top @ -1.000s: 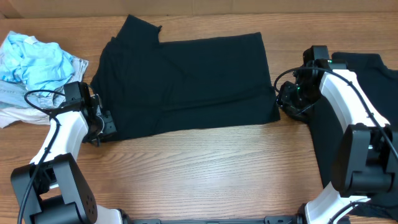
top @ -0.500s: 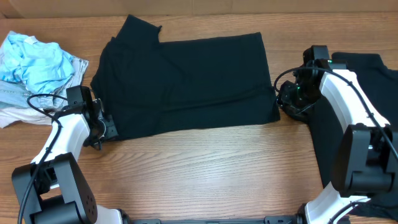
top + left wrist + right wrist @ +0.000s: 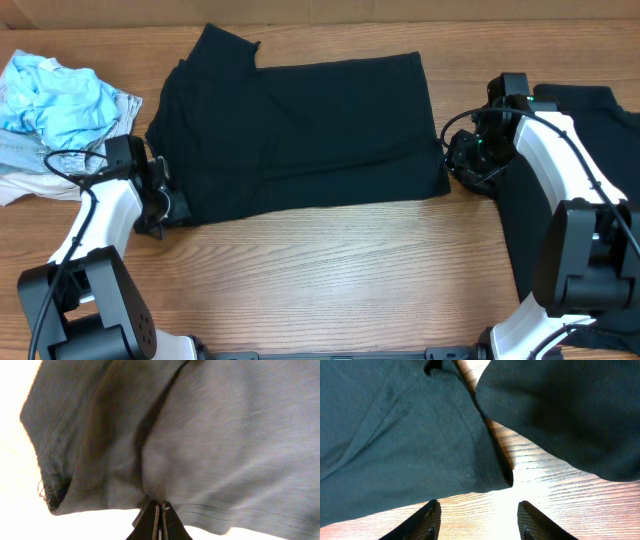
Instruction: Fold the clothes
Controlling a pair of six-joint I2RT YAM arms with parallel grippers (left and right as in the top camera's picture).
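Closest to the robot, the left gripper [image 3: 160,511] has its two fingers pressed together, pinching the near left edge of the black T-shirt [image 3: 300,130]. The cloth bunches up right at the tips, so the pinch looks good. The right gripper [image 3: 477,506] has its fingers apart and holds nothing. It hangs just beside the near right corner [image 3: 502,476] of the shirt, over the bare table [image 3: 340,270].

The shirt lies flat in the middle of the table, its long side going left to right. I think the step now is to straighten the near left part of the shirt with the left gripper alone.

To fold the shirt well after that, the right gripper should go down onto its corner and close on that shirt only. The second black shirt [image 3: 560,415] lies just beside that corner, and it must not get caught too. Both arms should lift together, just high enough for the cloth to clear the table, and move away from the robot at the same speed. If one goes faster, the fold will be crooked.

At the far left, a sleeve [image 3: 228,45] sticks out past the far edge. It may need tucking in to look neat. Farther left sits a heap of light blue clothes [image 3: 60,95], right beside the shirt's left edge, but leave it alone
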